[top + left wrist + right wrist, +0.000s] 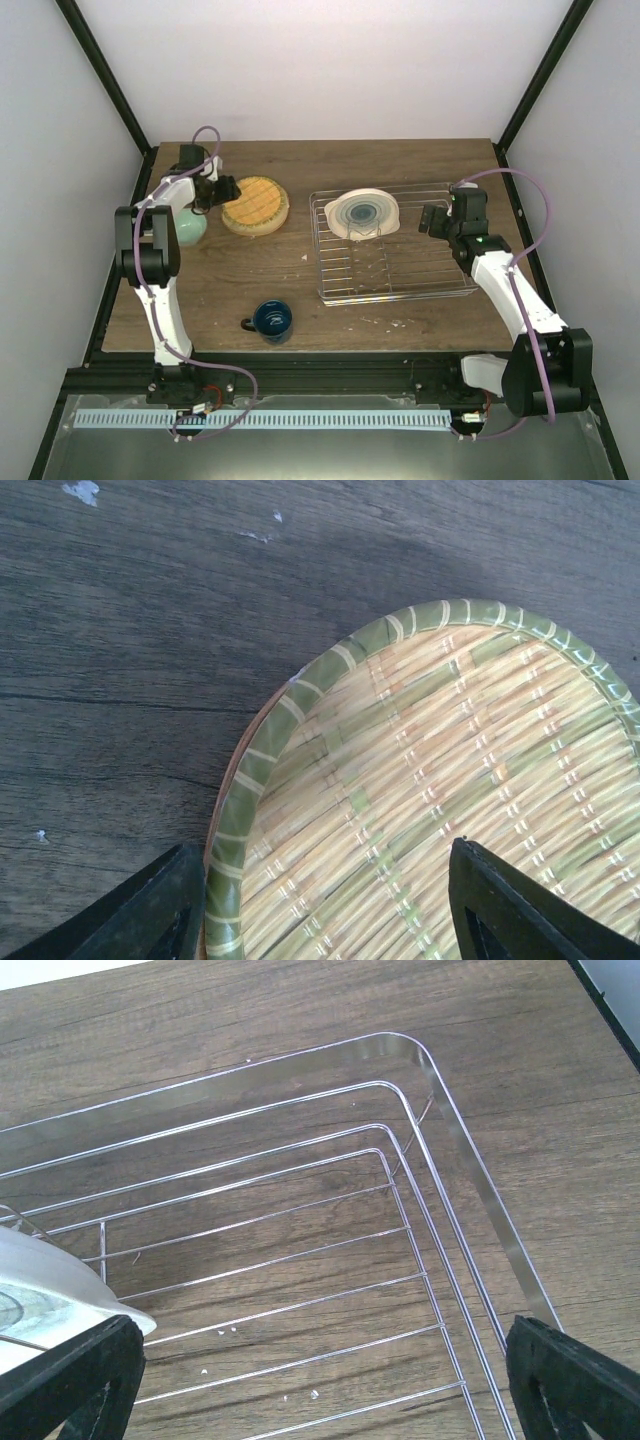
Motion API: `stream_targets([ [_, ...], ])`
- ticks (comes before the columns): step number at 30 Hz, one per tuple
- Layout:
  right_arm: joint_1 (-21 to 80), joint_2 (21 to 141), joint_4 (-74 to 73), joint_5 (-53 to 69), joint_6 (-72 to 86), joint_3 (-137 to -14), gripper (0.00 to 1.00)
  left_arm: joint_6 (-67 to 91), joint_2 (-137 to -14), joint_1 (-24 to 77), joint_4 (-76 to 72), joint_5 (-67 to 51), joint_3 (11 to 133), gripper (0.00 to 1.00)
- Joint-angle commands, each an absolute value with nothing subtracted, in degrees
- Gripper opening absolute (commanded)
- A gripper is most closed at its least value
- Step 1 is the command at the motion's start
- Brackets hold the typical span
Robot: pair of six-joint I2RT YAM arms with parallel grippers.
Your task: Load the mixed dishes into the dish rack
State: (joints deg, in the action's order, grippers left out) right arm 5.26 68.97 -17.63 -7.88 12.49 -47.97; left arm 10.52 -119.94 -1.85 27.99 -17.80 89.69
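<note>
Left fingers [140,915] astride green-rimmed woven plate [450,780]

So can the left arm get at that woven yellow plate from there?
Probably yes: the left gripper is open right over the green rim of the woven plate, one finger either side, nothing in between.

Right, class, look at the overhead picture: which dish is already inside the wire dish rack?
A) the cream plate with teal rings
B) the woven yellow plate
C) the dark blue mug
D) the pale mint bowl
A: the cream plate with teal rings sits inside the dish rack, while the mug, woven plate and bowl are all outside it.
</note>
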Motion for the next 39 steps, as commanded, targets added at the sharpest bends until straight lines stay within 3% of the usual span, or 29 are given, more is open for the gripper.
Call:
stream_targets([
  [1,4.9,68.9,-18.0,-8.0,12.2,-49.7,1.0,11.0,-121.1,-2.0,26.2,-19.5,88.6,0.67],
  [29,4.9,69.5,-18.3,-8.0,12.4,-49.7,1.0,11.3,-121.7,-1.5,22.7,-22.2,82.6,0.54],
  [31,4.9,69.5,-18.3,-8.0,12.4,-49.7,1.0,11.5,-121.7,-1.6,22.4,-22.4,82.3,0.49],
  [39,4.9,69.7,-18.4,-8.0,12.4,-49.7,1.0,11.4,-120.1,-1.5,22.4,-21.8,81.6,0.11],
])
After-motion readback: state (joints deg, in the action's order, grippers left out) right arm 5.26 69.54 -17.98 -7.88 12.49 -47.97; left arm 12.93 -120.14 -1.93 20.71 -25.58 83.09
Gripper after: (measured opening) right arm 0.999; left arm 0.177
